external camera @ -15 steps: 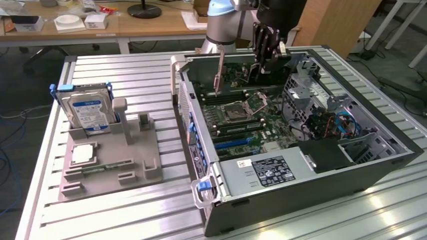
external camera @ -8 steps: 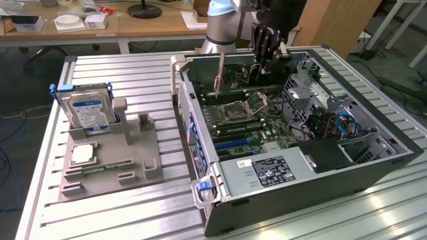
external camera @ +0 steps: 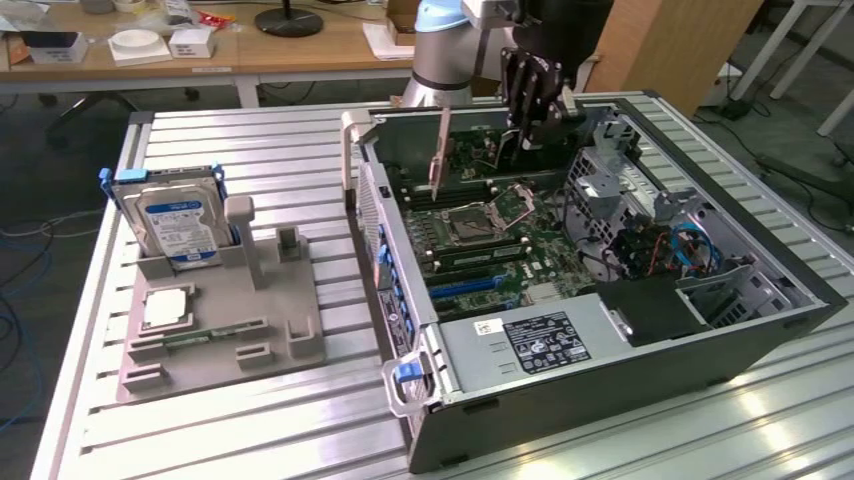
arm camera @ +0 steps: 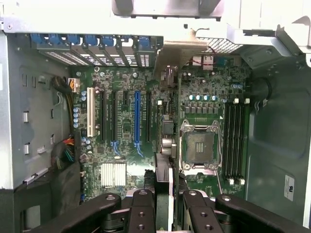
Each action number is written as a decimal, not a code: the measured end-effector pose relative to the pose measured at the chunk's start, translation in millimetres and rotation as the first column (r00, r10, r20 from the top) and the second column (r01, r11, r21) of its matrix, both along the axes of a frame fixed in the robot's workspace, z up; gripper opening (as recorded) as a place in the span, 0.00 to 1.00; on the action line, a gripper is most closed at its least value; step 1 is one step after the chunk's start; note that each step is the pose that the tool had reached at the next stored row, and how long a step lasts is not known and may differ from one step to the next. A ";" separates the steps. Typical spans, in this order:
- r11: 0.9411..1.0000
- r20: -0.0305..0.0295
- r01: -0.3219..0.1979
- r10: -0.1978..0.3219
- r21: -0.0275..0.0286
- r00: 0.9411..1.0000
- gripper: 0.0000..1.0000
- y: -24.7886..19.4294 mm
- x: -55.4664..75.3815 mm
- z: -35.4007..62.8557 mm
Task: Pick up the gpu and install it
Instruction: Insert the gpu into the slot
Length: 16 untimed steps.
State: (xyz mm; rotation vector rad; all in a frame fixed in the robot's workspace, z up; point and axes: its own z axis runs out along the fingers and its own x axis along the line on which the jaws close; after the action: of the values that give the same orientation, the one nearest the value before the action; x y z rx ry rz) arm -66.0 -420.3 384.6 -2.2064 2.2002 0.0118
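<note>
Pickup's done: pincer (external camera: 534, 105) (arm camera: 167, 203) is clenched on the gpu (external camera: 442, 150) (arm camera: 163, 177), card held on edge w/ its metal bracket toward the case's rear slot openings. It hangs inside the open PC case (external camera: 747, 330), above the motherboard (arm camera: 121, 145), near the expansion slots (arm camera: 137, 119). Can't tell which slot it lines up with. Not seated yet, so the install is what's left. Holder (external camera: 220, 300) on the table (external camera: 267, 140), exterior view's left, has the hard drive (external camera: 174, 215) and RAM stick (external camera: 200, 335).

Bright even light; glare streaks the table (external camera: 767, 405), and the case rim (arm camera: 252, 34) is washed out.
</note>
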 end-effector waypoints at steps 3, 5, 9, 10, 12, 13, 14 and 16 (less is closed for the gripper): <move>1.000 0.000 -0.002 0.002 0.000 1.000 0.27 0.0 0.0 -0.1; 1.000 0.000 -0.002 0.002 0.000 1.000 0.27 0.0 0.0 -0.1; 1.000 0.000 -0.011 0.011 0.000 1.000 0.27 0.0 0.0 -0.9; 1.000 0.000 -0.015 0.015 0.000 1.000 0.27 0.0 0.0 -0.9; 1.000 0.000 -0.015 0.015 0.000 1.000 0.27 0.0 0.0 -0.9; 1.000 0.000 -0.015 0.015 0.000 1.000 0.27 0.0 0.0 -0.9; 1.000 0.000 -0.015 0.015 0.000 1.000 0.27 0.0 0.0 -0.9; 1.000 0.000 -0.015 0.015 0.000 1.000 0.27 0.0 0.0 -2.2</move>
State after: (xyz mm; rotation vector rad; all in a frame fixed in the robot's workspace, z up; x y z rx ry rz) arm -66.0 -420.3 382.4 -2.2229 2.1831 0.0123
